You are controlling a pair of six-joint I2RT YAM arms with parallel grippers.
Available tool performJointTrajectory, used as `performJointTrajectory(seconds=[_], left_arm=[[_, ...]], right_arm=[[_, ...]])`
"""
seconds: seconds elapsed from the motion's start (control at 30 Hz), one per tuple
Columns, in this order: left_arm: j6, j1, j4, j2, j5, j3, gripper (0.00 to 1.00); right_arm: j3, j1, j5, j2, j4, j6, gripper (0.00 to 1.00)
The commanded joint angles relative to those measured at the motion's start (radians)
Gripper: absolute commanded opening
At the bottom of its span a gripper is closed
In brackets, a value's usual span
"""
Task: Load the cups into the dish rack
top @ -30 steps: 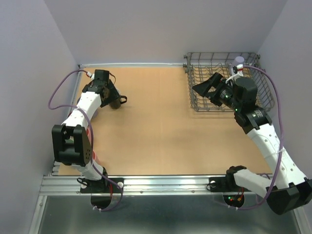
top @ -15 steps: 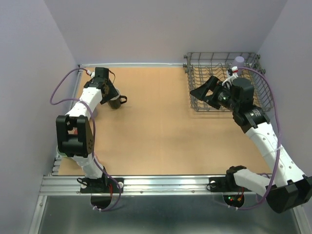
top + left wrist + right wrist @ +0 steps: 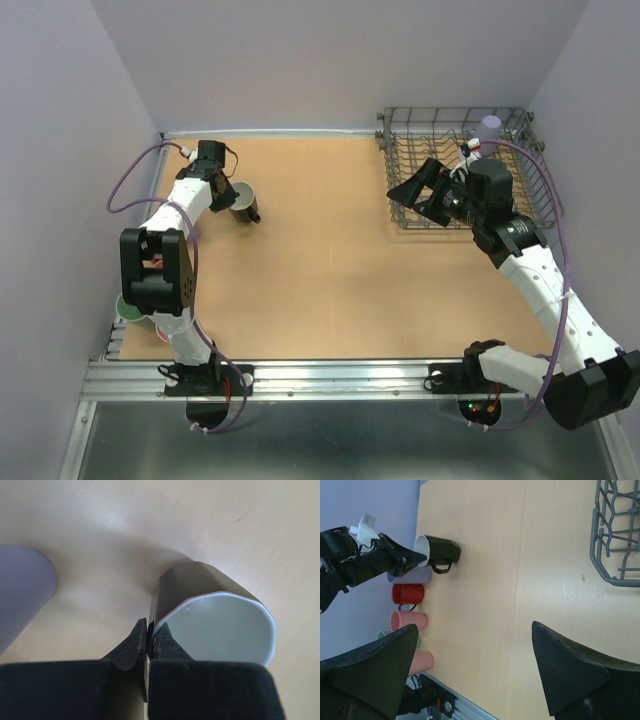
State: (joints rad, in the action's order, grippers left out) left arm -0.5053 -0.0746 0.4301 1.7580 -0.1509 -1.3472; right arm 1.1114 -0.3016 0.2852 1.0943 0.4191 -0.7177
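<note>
2 sets of jaws answer to me, and they stand differently. My left jaws are clenched on the rim of the black cup, with 1 finger outside its wall and 1 inside against the pale lining. That cup is well apart from the dish rack, across the table on the rack's left. It leans a little and a handle shows on its side. I cannot tell whether its base touches the table.

My right jaws are released and spread wide, gripping nothing. They hang over the left end of the dish rack, and the wrist camera looks away from the rack toward the black cup.

1 lavender cup sits at the rack's far right corner. I cannot tell whether it is upright or turned over.

5 more cups stand on the table farther from the rack than the black cup, in a loose row down the side opposite the rack. The second lavender cup is just beside the black cup. After it, going toward my bases, come the red cup, the pink cup, the pale green cup and the second pink cup. My left arm covers most of this row in the top view, and 1 of my right fingers hides part of the pale green cup in the right wrist view.
</note>
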Motion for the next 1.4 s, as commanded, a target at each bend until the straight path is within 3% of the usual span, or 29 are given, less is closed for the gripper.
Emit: performJointTrajectory(seconds=[0.0, 0.13, 0.27, 0.37, 0.47, 0.63, 0.73, 0.93, 1.13, 1.37], left_arm=[[0.008, -0.001, -0.011, 0.001, 0.014, -0.021, 0.0], [0.02, -0.001, -0.022, -0.015, 0.04, -0.033, 0.0], [0.05, 0.001, -0.106, -0.093, 0.19, -0.009, 0.0], [0.056, -0.001, -0.218, -0.15, 0.33, 0.016, 0.0], [0.042, -0.001, -0.356, -0.23, 0.485, 0.071, 0.0], [-0.106, -0.001, -0.623, -0.345, 0.726, 0.132, 0.0], [-0.24, -0.004, -0.789, -0.4, 0.773, 0.189, 0.0], [-0.358, -0.024, -0.904, -0.416, 0.772, 0.207, 0.0], [-0.486, -0.042, -1.062, -0.42, 0.775, 0.253, 0.0], [-0.522, -0.057, -1.088, -0.422, 0.775, 0.273, 0.0]], right_arm=[[-0.024, 0.001, 0.0, -0.011, -0.014, 0.014, 1.0], [-0.031, 0.001, -0.009, -0.017, -0.017, 0.004, 1.0], [-0.028, 0.002, -0.008, -0.004, -0.017, -0.032, 1.0], [-0.01, 0.002, 0.026, 0.035, -0.022, -0.101, 1.0], [0.005, 0.001, 0.156, 0.101, -0.078, -0.186, 1.0], [-0.007, 0.002, 0.233, 0.159, -0.297, -0.401, 1.0], [-0.039, 0.001, 0.282, 0.188, -0.491, -0.553, 1.0], [-0.111, -0.022, 0.261, 0.268, -0.862, -0.828, 1.0], [-0.03, -0.093, 0.203, 0.393, -1.008, -0.905, 1.0], [0.077, -0.155, 0.134, 0.512, -1.108, -0.953, 1.0]])
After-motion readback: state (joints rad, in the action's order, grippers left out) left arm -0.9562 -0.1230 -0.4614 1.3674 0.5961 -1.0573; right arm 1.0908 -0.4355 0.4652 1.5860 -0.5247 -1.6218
